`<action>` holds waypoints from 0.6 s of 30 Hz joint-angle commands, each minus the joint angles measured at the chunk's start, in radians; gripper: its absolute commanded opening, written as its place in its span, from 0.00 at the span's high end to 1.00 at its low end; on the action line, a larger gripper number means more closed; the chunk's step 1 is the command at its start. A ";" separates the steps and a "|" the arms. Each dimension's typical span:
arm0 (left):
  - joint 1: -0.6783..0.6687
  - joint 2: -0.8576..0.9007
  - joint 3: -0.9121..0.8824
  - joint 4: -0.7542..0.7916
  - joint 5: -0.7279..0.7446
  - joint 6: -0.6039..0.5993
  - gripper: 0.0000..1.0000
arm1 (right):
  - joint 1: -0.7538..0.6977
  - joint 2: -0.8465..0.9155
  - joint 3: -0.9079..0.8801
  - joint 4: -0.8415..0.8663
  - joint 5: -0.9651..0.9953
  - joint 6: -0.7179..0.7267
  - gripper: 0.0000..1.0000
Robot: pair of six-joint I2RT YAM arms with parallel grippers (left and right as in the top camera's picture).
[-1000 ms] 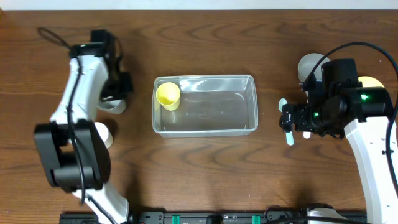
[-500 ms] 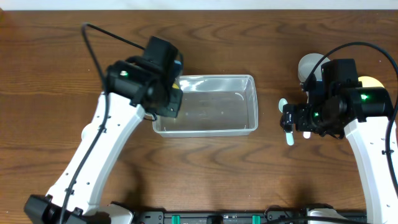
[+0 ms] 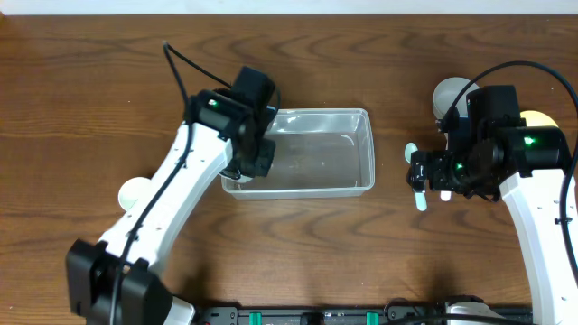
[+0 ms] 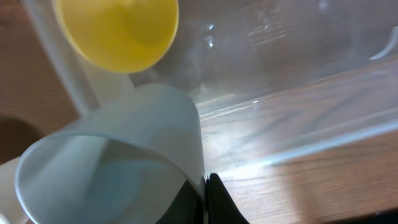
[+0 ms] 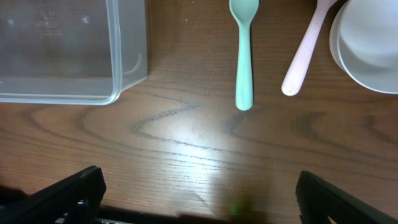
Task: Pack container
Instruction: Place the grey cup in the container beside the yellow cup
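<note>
Container: clear plastic bin (image 3: 336,153) lying lengthwise at the middle of the wooden table (image 3: 298,54), between the two arms.
Inside the bin: a yellow cup (image 4: 115,30) at the left end, mouth toward the wrist camera; from overhead the left arm hides it. The rest of the bin's floor shows bare through the plastic.
Left gripper: (image 4: 203,194) poised over the bin's left end, near the front wall. It grasps a pale, translucent cup (image 4: 112,163). One dark finger (image 4: 214,200) presses the outside of the cup's wall, and the other is inside the cup's mouth.
Pale cup: tilted, open mouth toward the lens, just beside the yellow cup in the wrist view. Whether it touches the bin's wall cannot be told.
Right gripper: (image 5: 199,182) above bare wood to the right of the bin, apart from it. Its fingers (image 5: 73,191) are spread wide with nothing between them.
Below the right gripper: a teal spoon (image 5: 244,51) flat on the table, bowl end away from the camera. A pink spoon (image 5: 305,55) lies slanted beside it, not touching.
Right edge: a white bowl (image 5: 370,43) next to the pink spoon's handle. Overhead, a yellow object (image 3: 540,118) sits mostly hidden behind the right arm.
Left of the table: a small white cup (image 3: 135,191) alone, partly covered by the left arm, well apart from the bin.
</note>
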 commanded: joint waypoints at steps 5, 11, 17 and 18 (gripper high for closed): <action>0.000 0.102 -0.049 0.042 0.007 0.007 0.94 | -0.004 0.003 0.017 -0.001 0.006 -0.013 0.01; 0.000 0.176 -0.049 0.066 0.007 0.007 0.94 | -0.004 0.003 0.017 -0.008 0.006 -0.013 0.01; 0.000 0.181 -0.049 0.071 0.006 0.007 0.63 | -0.004 0.003 0.017 -0.012 0.006 -0.013 0.01; 0.000 0.181 -0.049 0.071 0.006 0.007 0.61 | -0.004 0.003 0.016 -0.012 0.006 -0.013 0.01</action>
